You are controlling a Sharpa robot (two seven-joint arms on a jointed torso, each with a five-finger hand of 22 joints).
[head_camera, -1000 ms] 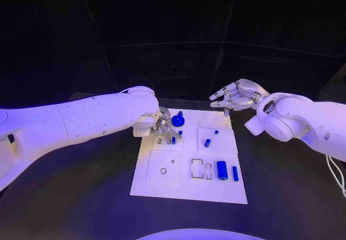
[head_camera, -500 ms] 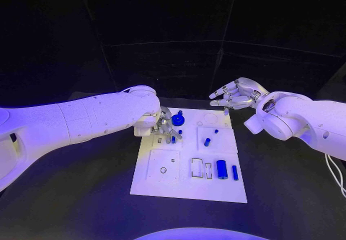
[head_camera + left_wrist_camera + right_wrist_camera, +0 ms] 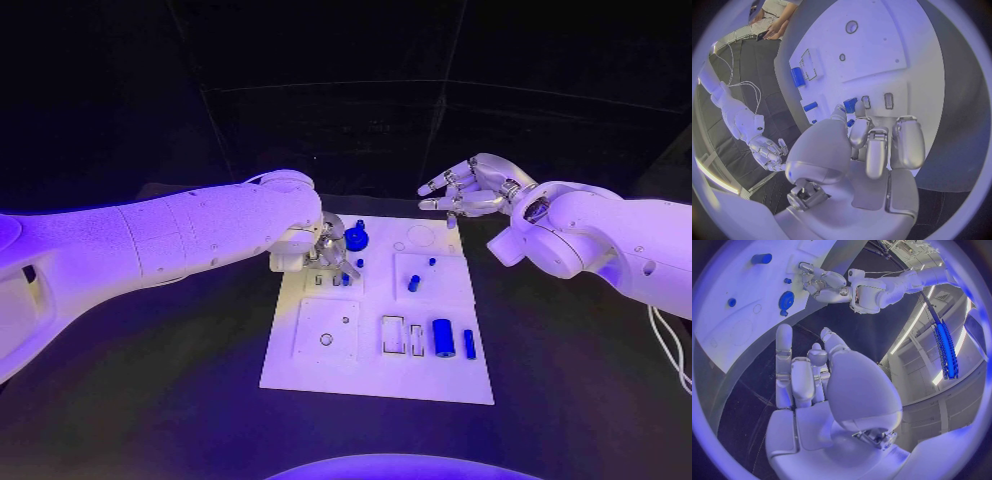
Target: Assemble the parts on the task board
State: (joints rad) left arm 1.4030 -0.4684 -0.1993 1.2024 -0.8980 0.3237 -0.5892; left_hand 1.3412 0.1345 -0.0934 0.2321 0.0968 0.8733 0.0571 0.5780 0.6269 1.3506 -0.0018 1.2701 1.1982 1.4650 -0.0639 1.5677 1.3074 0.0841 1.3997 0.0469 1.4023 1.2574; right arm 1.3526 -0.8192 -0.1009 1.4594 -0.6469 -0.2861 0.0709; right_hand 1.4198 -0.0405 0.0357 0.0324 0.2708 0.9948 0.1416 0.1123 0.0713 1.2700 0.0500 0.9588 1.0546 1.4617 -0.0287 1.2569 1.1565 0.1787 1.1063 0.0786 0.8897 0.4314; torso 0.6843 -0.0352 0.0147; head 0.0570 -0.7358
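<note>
The white task board [image 3: 332, 375] lies in the middle of the black table. My left hand [image 3: 323, 254] reaches down onto the board's far left part, fingers curled. In the left wrist view a small blue part [image 3: 851, 106] sits at the tips of my left hand's [image 3: 874, 146] thumb and finger, apparently pinched. A round blue knob [image 3: 355, 239] stands just beside that hand. My right hand [image 3: 469, 190] hovers above the board's far right corner, fingers apart and holding nothing; the right wrist view shows it [image 3: 814, 385] the same way.
More blue parts rest on the board: a short peg [image 3: 414, 284], a small dot [image 3: 431, 263], a thick cylinder [image 3: 444, 340] and a thin rod [image 3: 470, 346]. Empty slots [image 3: 392, 335] and holes [image 3: 326, 340] mark its near half. Bare black table [image 3: 159, 400] surrounds it.
</note>
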